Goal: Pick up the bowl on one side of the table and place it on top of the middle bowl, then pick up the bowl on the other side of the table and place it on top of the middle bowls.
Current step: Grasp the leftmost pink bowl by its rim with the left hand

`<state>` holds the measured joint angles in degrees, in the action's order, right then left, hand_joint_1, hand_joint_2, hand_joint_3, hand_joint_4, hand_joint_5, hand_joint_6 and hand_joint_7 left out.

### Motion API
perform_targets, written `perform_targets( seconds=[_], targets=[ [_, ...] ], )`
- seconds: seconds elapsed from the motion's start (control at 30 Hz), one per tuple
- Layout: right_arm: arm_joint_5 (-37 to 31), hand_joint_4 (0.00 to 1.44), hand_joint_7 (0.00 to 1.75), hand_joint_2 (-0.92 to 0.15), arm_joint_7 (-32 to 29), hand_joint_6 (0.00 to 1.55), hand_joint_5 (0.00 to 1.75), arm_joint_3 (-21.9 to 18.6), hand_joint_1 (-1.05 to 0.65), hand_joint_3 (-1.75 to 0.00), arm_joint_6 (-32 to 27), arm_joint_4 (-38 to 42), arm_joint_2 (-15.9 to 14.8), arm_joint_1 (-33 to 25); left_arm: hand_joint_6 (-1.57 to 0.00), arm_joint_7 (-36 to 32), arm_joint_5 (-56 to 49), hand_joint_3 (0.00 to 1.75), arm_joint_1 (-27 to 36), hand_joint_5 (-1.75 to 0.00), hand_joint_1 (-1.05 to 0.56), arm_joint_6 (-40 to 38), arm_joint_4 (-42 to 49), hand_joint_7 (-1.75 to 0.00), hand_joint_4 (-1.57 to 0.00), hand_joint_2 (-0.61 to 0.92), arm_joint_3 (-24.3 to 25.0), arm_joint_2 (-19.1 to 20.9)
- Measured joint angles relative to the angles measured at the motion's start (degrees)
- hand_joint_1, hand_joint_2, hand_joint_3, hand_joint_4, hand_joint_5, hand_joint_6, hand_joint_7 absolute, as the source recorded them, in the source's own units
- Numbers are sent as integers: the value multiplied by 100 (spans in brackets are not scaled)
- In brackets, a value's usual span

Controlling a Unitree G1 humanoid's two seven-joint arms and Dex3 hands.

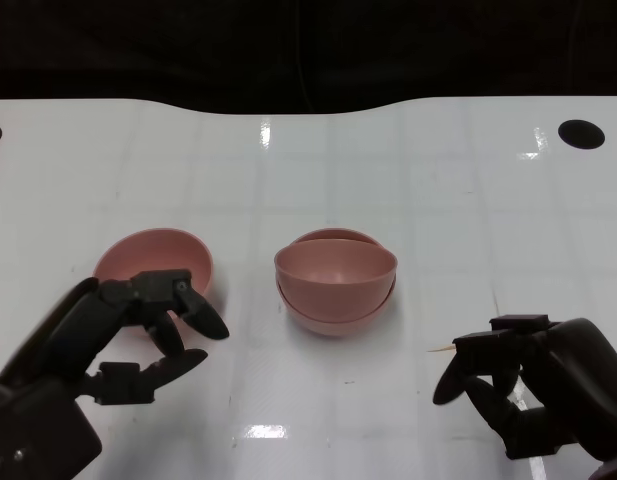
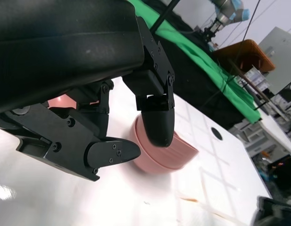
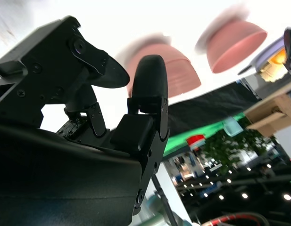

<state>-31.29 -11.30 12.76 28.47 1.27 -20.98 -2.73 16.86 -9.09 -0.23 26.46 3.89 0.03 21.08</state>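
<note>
In the head view, 2 pink bowls are seen nested at the centre of the white worktop [image 1: 408, 180] — the upper bowl [image 1: 336, 270] sits in the middle bowl [image 1: 333, 310], slightly askew. A 3rd pink bowl, the side bowl [image 1: 138, 255], lies on the robot's left, well apart from the stack. The left robot hand [image 1: 153, 320] is held just in front of that side bowl, its fingers spread and curved with nothing between them; whether a fingertip touches the rim cannot be told. The right robot hand [image 1: 518, 385] is held above the worktop on the other side, fingers loosely apart and empty.

In the left wrist view, the left robot hand's fingers [image 2: 157, 117] are seen apart, with the stacked bowls [image 2: 169, 153] beyond them; only a sliver of pink shows behind the hand's body.

In the right wrist view, which is blurred, the right robot hand's fingers [image 3: 147, 84] are parted on nothing, and both the stack [image 3: 176, 70] and the far side bowl [image 3: 235, 42] are visible.

It is judged that the 1st placement is done and the 2nd pick is yet to be made. The next move calls for the left fingers to be closed over the side bowl's near rim, the bowl lifted clear, carried over the stack, and lowered squarely — the tilt of the upper bowl could let it slide.
</note>
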Motion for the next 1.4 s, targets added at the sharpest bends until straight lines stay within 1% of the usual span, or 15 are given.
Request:
perform_targets(
  seconds=[0.03,0.1,0.13,0.17,0.23,0.27,0.33,0.47,0.6,0.7,0.97,1.1,1.17,1.3,1.4],
  targets=[
    [-1,97,145,-15,4,89,175,-17,-7,-158,-12,5,22,0,-70,-34,-66,19,0,-98,-18,0,-32,-35,-61,91,19,20],
    [-7,98,148,-14,4,88,175,-36,-7,-159,-20,18,61,2,-72,-96,-200,13,0,-87,-24,-39,-130,-22,-60,92,41,51],
    [-18,98,149,-14,4,87,175,-37,-7,-159,-21,29,67,1,-73,-129,-237,12,0,-85,-25,-53,-184,-19,-60,92,48,65],
    [-40,99,150,-13,4,87,175,-40,-7,-159,-22,42,71,2,-73,-182,-338,9,0,-83,-32,-91,-267,-16,-61,92,62,80],
    [-73,99,151,-13,2,87,175,-45,-8,-160,-23,68,73,3,-74,-310,-573,7,0,-81,-36,-208,-435,-13,-62,92,87,102],
    [-83,100,152,-12,0,87,175,-48,-8,-160,-23,83,73,2,-71,-377,-729,6,0,-79,-41,-261,-524,-10,-59,92,95,115],
    [-95,100,155,-10,-1,86,175,-53,-8,-161,-23,105,74,1,-68,-469,-1076,5,0,-76,-44,-361,-711,-8,-55,92,97,165],
    [-106,100,156,-9,-1,84,175,-61,-8,-162,-26,165,88,-1,-60,-538,-1750,2,-4,-63,-50,-649,-1054,-1,-48,92,87,346],
    [-198,99,155,-11,-1,83,175,-64,-9,-162,-84,188,119,-1,-55,-536,-2367,0,-90,-36,-55,-1077,-1218,0,-58,92,-13,506],
    [-218,99,155,-12,1,84,175,-67,-9,-160,-121,191,150,1,-57,-536,-2891,0,-218,-27,-57,-1419,-1259,0,-60,90,-159,611],
    [-295,98,157,-15,4,83,175,-74,-9,-156,-189,196,187,19,-54,-535,-3727,0,-537,-18,-59,-2006,-1156,0,-57,87,-646,650],
    [-296,98,156,-16,56,83,175,-83,-9,-155,-255,177,189,13,-47,-208,-4089,1,-715,-14,-61,-2434,-1132,0,-52,90,-922,671],
    [-296,98,156,-16,66,83,175,-84,-9,-155,-265,159,190,9,-47,-79,-4317,1,-801,-14,-61,-2630,-1098,-1,-54,90,-1085,682],
    [-301,98,155,-16,76,83,175,-85,-9,-155,-297,83,192,-8,-49,-59,-4537,0,-942,-15,-61,-2681,-836,-1,-63,90,-1376,688],
    [-305,98,154,-15,104,83,175,-86,-9,-154,-317,38,195,-16,-49,-54,-4720,1,-1105,-14,-63,-2727,-536,-1,-63,91,-1574,693]
  ],
)
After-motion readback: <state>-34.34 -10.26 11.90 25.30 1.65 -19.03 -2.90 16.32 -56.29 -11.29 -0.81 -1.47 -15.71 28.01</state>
